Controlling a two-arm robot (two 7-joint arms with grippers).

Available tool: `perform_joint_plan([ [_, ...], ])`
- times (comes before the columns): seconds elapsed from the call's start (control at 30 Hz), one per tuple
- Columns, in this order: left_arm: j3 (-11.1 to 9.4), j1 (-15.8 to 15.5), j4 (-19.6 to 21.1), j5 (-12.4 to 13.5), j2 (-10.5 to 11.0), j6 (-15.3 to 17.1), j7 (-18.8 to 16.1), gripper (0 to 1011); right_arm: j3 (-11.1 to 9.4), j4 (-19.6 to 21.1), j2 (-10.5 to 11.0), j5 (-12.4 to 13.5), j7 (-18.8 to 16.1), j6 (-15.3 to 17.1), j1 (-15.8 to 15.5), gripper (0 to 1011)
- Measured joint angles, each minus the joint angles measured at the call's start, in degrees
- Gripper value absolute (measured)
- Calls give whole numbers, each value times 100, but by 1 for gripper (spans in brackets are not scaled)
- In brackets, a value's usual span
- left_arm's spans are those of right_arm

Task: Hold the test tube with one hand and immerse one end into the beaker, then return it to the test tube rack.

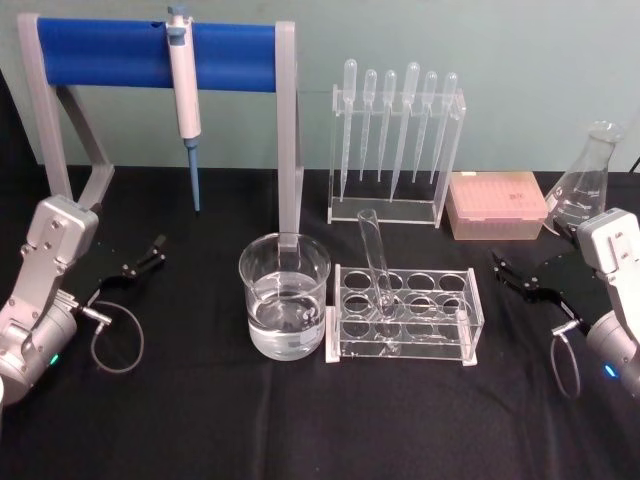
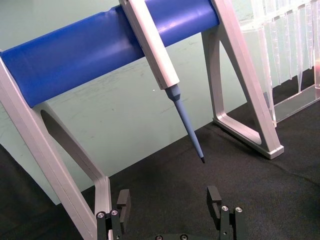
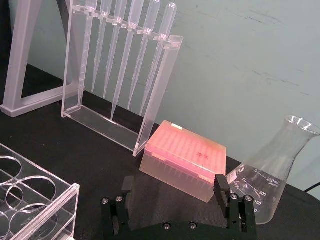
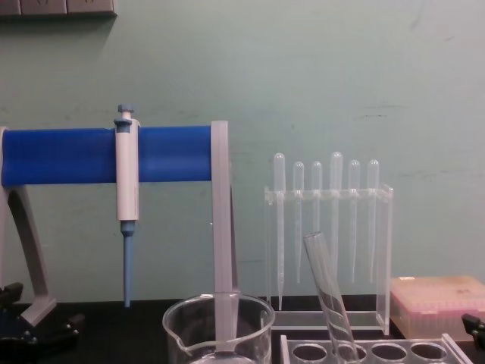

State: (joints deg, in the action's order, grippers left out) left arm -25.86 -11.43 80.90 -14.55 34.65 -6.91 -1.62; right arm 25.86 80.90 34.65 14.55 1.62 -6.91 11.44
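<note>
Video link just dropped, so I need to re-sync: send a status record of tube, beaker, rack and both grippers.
test tube: standing in the rack, leaning, near its left end
beaker: left of the rack, part-filled with clear liquid
rack: mid-table, close beside the beaker
left gripper: open, empty, at the table's left
right gripper: open, empty, at the table's right

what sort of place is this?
Probably a lab bench: a test tube leaning in a clear rack, a beaker of clear liquid, and a micropipette hanging on a blue stand.
</note>
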Motion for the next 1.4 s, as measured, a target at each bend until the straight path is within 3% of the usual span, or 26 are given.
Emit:
perform_joint_plan([
  [1.17, 0, 0, 0, 0, 0, 0, 0, 1000, -18, 18, 2, -4, -1, 4, -14, 1004],
  [1.27, 0, 0, 0, 0, 0, 0, 0, 1000, -111, 211, 76, -36, 41, 65, -161, 1004],
  [1.4, 0, 0, 0, 0, 0, 0, 0, 1000, -295, 836, 293, -18, 99, 319, -562, 1004],
])
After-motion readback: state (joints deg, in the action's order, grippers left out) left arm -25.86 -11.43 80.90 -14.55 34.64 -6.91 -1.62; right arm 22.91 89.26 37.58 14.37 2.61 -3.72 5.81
